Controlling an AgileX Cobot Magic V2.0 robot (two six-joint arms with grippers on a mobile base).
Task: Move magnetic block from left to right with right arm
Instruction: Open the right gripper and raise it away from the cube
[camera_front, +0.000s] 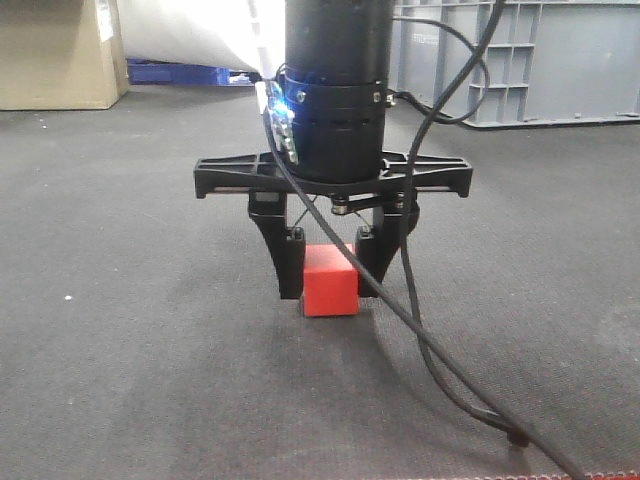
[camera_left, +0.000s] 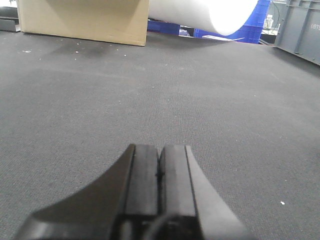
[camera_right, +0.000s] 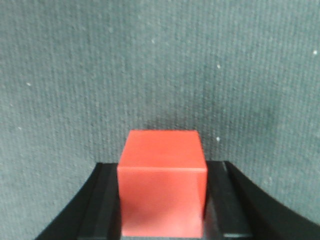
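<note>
Exterior front-facing view: right gripper (camera_front: 330, 268) clamped on magnetic block (camera_front: 330, 281), block at carpet (camera_front: 120, 330). Left wrist view alone: left gripper (camera_left: 159, 172) pressed together, cardboard box (camera_left: 85, 20) beyond.

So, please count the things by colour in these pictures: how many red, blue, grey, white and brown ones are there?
Red: 1, the magnetic block between the right gripper fingers.
Blue: 2, crates.
Grey: 1, a crate.
White: 1, a roll.
Brown: 1, a cardboard box.
Total: 6
</note>
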